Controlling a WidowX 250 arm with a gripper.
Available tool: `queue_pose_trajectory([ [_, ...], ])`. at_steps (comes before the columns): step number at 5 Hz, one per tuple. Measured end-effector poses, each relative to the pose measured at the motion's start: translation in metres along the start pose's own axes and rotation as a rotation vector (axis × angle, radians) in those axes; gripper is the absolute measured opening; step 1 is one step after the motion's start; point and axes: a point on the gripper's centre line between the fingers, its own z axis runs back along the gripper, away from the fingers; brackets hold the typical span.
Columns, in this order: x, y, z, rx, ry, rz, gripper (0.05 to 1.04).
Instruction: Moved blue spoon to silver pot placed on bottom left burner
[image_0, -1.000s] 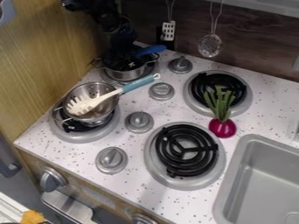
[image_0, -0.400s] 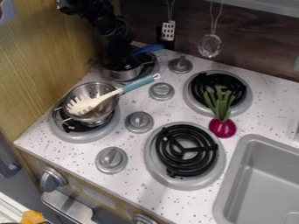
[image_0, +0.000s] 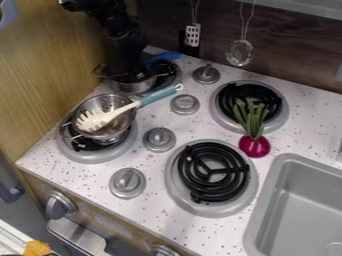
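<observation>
Spoon, blue (image_0: 167, 56), at rear left burner, beside end effector (image_0: 127, 72). End effector at rear pot (image_0: 135, 87); whether clenched or released, cannot tell. Silver pot (image_0: 117, 124) on front left burner (image_0: 87, 156), pale pasta server (image_0: 100, 118) resting across rim, light-blue handle outward.

Round silver metal pot (image_0: 122, 120): open pass right, above black coil burner (image_0: 214, 171). Blue-handled white spoon (image_0: 107, 118) juts back-right; black two-finger pincer (image_0: 127, 69) blocks behind.

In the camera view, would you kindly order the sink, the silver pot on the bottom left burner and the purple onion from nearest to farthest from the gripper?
1. Silver pot, left side.
2. Purple onion, right of centre.
3. Sink, lower right.
</observation>
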Motion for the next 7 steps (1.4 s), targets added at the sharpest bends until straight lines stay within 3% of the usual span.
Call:
queue_pose_trajectory([
  [1,0.009,-0.001,0.009,0.051,-0.007,-0.02,0.171],
  [2,0.012,-0.003,0.009,0.069,0.004,-0.018,0.09],
  [5,0.018,-0.028,0.069,0.167,0.077,0.082,0.086],
  [7,0.007,-0.05,0.088,0.199,0.11,0.17,0.086],
])
